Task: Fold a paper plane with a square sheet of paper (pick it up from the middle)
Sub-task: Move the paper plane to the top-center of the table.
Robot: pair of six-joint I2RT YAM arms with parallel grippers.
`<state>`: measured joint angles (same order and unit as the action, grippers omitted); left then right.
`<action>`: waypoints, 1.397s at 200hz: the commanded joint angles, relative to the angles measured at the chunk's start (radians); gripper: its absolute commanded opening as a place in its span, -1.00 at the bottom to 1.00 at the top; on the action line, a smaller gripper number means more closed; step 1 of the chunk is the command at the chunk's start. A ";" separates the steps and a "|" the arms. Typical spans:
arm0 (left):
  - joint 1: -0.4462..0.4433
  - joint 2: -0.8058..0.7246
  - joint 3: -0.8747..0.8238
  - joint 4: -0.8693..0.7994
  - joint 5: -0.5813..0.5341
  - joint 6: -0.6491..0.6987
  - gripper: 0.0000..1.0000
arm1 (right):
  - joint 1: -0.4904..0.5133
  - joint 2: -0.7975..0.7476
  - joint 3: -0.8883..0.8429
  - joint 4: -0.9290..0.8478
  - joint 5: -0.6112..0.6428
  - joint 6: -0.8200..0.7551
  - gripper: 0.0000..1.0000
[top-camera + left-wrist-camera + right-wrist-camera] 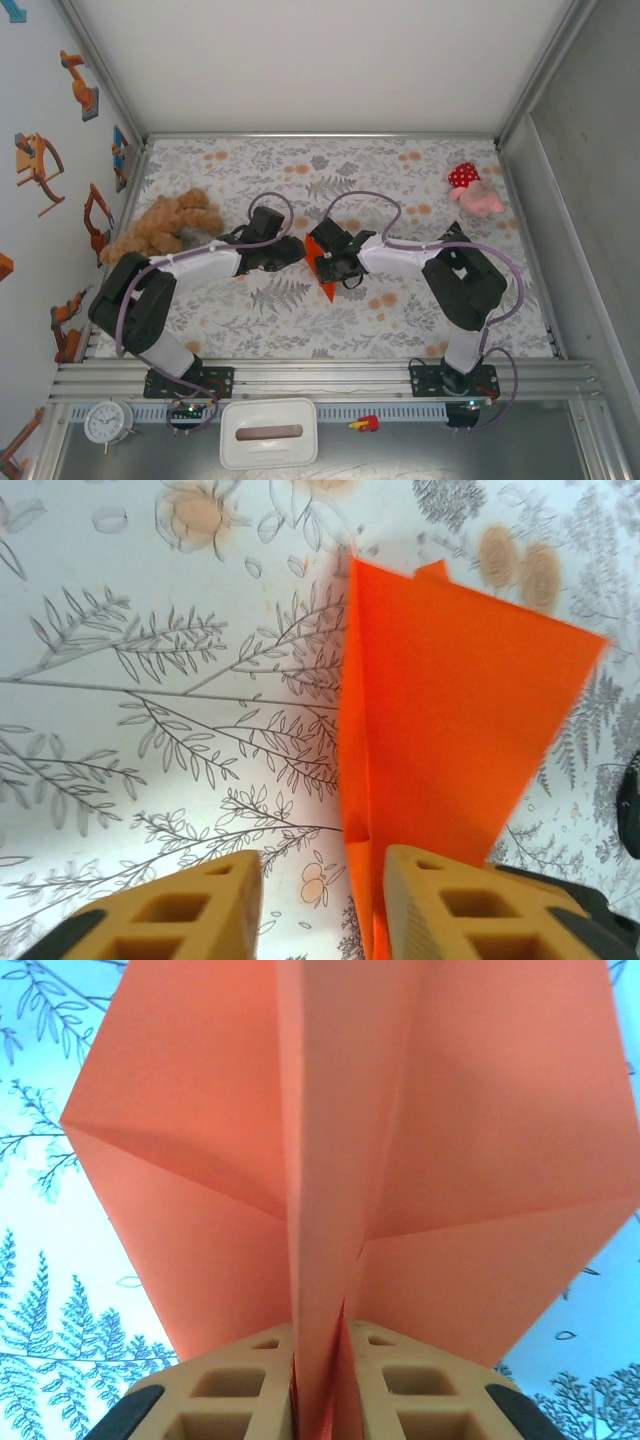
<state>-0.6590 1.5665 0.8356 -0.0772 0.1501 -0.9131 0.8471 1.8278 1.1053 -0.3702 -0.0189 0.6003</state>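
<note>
The square sheet of paper is folded into a bright orange paper plane [325, 280] that lies mid-table, its tip toward the near edge. In the right wrist view the paper plane [200, 1110] spreads two wings above a centre fold. My right gripper [320, 1335] is partly open around that fold, both yellow fingers [400, 1380] close to it. My left gripper [322, 865] stands open, with the plane [450, 710] beside its right finger [440, 890] and one paper edge inside the gap. From above, the left gripper [293, 250] and right gripper [322, 260] meet at the plane.
A brown teddy bear [165, 228] lies at the left of the floral cloth [300, 170], close to the left arm. A red-and-pink polka-dot plush [475, 190] sits at the back right. A metal rail [320, 375] runs along the near edge, with a white box [268, 433] below it.
</note>
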 commanded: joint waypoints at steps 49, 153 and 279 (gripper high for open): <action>0.075 -0.179 -0.055 -0.228 -0.182 0.009 0.44 | 0.004 0.037 0.053 -0.058 0.068 0.042 -0.71; 0.118 -0.328 -0.097 -0.367 -0.303 0.027 0.92 | 0.004 0.082 0.085 -0.093 0.092 0.051 -0.75; 0.139 -0.469 -0.090 -0.513 -0.385 0.062 0.92 | -0.206 0.176 0.399 -0.149 0.116 -0.133 -0.90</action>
<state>-0.5285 1.1248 0.7486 -0.5316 -0.2111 -0.8749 0.6891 1.9278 1.4364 -0.4877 0.1246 0.5331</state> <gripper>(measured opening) 0.962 0.050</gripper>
